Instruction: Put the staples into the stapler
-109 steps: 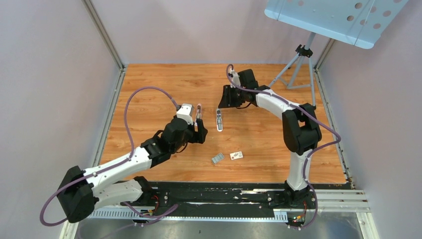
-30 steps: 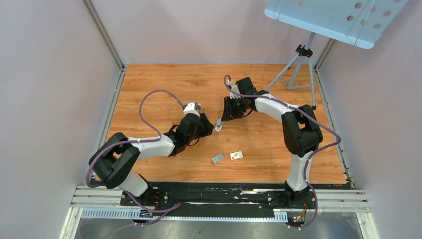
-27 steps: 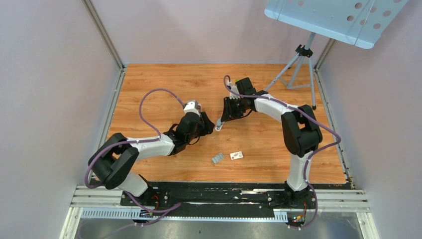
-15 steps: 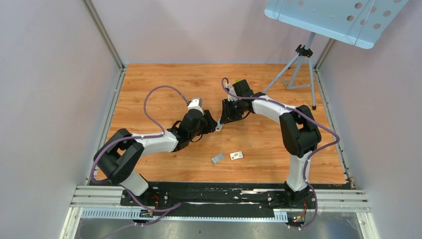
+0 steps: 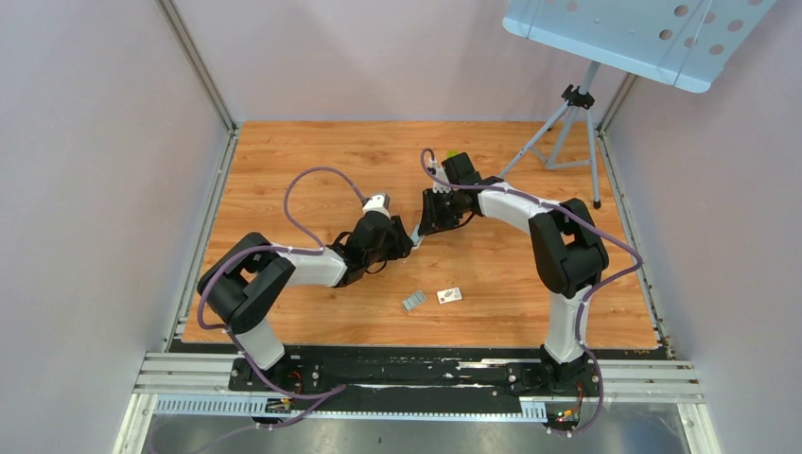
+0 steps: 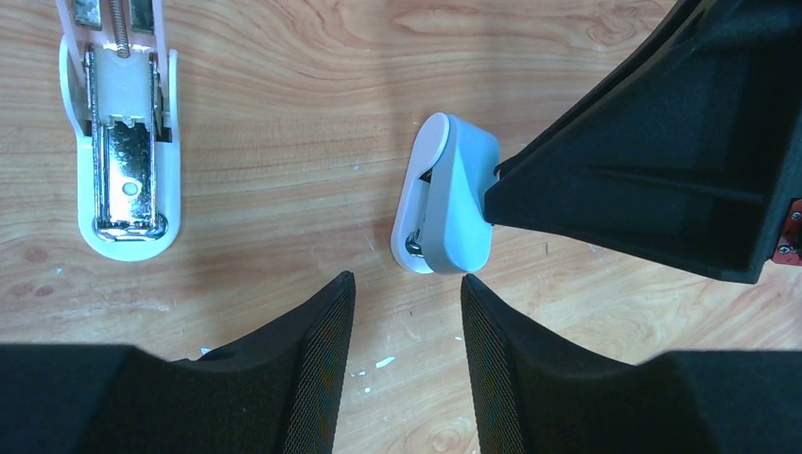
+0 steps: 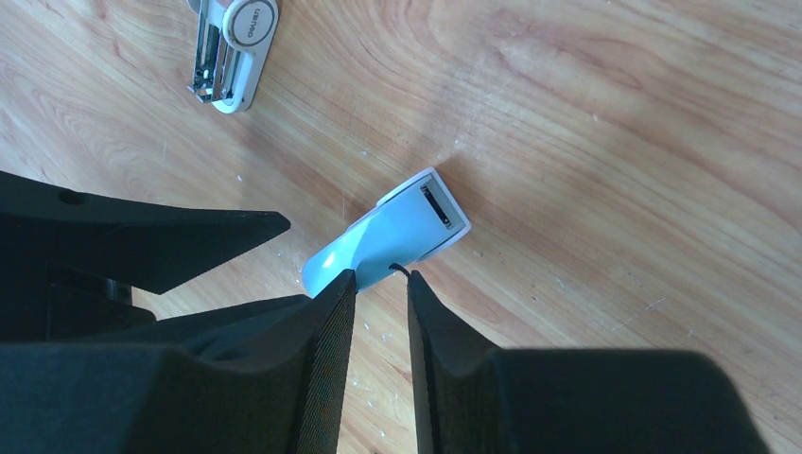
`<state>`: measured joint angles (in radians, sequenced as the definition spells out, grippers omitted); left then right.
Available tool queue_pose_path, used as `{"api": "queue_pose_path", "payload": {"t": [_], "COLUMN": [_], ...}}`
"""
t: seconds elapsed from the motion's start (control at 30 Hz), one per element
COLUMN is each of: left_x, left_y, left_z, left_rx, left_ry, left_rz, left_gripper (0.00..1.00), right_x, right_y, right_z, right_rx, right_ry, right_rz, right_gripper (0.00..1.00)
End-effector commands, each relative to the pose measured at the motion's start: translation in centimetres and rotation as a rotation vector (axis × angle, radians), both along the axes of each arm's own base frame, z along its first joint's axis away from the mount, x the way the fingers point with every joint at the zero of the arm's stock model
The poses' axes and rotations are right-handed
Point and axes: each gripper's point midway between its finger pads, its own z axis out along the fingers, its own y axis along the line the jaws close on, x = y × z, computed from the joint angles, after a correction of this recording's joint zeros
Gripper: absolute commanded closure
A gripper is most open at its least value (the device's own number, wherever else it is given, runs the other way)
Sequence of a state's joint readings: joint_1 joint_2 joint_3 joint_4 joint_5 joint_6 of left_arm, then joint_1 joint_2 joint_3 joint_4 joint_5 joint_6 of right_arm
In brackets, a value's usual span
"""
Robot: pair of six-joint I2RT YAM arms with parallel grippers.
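Observation:
A light blue stapler [image 6: 452,203] rests flat on the wooden table, folded closed. It also shows in the right wrist view [image 7: 392,236]. My right gripper [image 7: 380,276] is part open, with the fingertips at its side. My left gripper [image 6: 405,284] is open and empty just short of the stapler; in the top view this gripper [image 5: 407,244] faces the right gripper [image 5: 426,223]. A second, pink-white stapler [image 6: 121,142] lies open with its metal channel showing. The staples [image 5: 413,302], a small grey ridged block, lie alone nearer the front.
A small white card [image 5: 449,296] lies right of the staples. A tripod [image 5: 566,132] with a pale blue perforated tray [image 5: 634,33] stands at the back right. Grey walls close the table [image 5: 284,170] on three sides.
My left gripper has slid right to the blue stapler. My right gripper has moved down to the stapler, which was open and is now folded closed.

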<state>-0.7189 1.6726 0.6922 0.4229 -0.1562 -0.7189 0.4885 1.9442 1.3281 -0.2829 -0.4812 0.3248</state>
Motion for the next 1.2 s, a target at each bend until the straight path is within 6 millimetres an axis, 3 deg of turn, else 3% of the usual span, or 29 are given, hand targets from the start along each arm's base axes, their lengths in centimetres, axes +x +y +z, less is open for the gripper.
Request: {"api": "queue_pose_path", "payload": {"t": [0.0,0.37,0.5,0.63,0.77,0.93,1.07,1.17], "left_x": [1.0,1.1,0.8,0.4,0.2,-0.4,-1.6,-2.9], "left_y": [-0.2,0.3,0.4,0.8,1.5,3.7,5.8,7.0], "left_z": [0.1,-1.8,-1.5,0.2,2.3,5.6,7.5,8.5], "left_rx": [-0.003,0.028,0.020,-0.006,0.009,0.082,0.161,0.201], "left_ry": [-0.036,-0.007,-0.007,-0.034,-0.061,-0.112,-0.130,-0.134], "left_rz": [0.001,0.010,0.008,0.010,0.015,0.038,0.028,0.003], "left_gripper": [0.52,0.55,0.56,0.55,0.48,0.35,0.24,0.15], "right_x": [-2.2,-3.9,-4.2,-4.1,-2.9,-1.9,-3.0,-4.9], "right_y": [-1.6,-3.2,-3.4,-3.4,-2.7,-2.2,-2.6,-3.1], "right_z": [-4.4,-7.1,-7.5,-7.1,-4.9,-0.1,2.4,3.1], "right_rx": [-0.120,-0.190,-0.205,-0.206,-0.183,-0.141,-0.122,-0.118], "right_ry": [0.099,0.138,0.142,0.129,0.096,0.011,-0.021,-0.030], "right_rz": [-0.007,-0.011,-0.006,-0.008,0.005,0.005,0.007,0.023], "right_gripper": [0.71,0.72,0.72,0.72,0.71,0.62,0.45,0.35]}}
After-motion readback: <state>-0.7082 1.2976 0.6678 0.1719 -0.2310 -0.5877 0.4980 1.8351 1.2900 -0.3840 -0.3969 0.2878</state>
